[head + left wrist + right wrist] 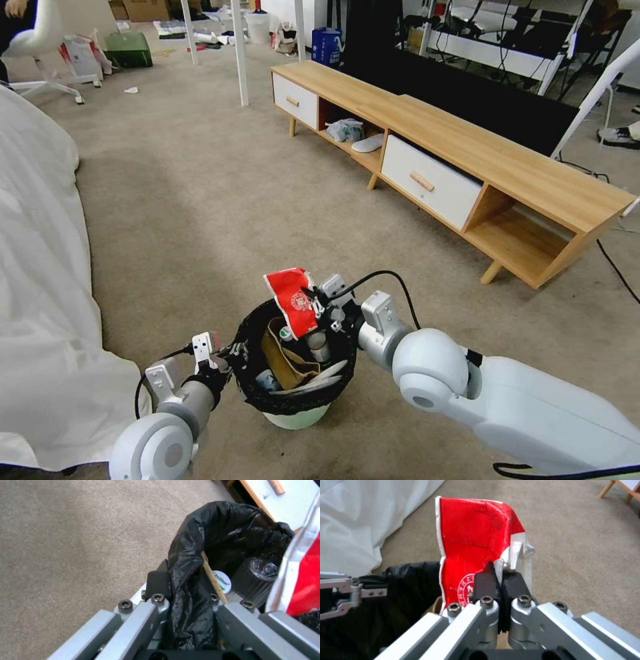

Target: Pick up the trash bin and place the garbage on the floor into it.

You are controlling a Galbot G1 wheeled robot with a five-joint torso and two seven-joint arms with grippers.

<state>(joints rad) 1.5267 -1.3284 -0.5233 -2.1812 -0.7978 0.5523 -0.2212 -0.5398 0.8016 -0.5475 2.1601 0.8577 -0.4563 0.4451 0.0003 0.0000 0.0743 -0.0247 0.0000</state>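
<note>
The trash bin (297, 419), pale-bodied with a black bag over its rim, is low in front of me; I cannot tell whether it touches the floor (200, 200). My left gripper (223, 357) is shut on the near-left rim, with the bag (226, 530) pinched between its fingers (158, 580). My right gripper (319, 308) is shut on a red-white packet (293, 300) held just above the bin's opening; its pads (485, 583) clamp the packet (470, 537). Garbage lies inside: a brown paper bag (283, 360) and a clear bottle (255, 580).
A white cloth-covered bulk (40, 267) runs along the left. A long wooden cabinet (453, 153) with white drawers stands to the right, with a black cable (617, 267) past it. White table legs (240, 53) and a scrap of white litter (131, 89) are far back.
</note>
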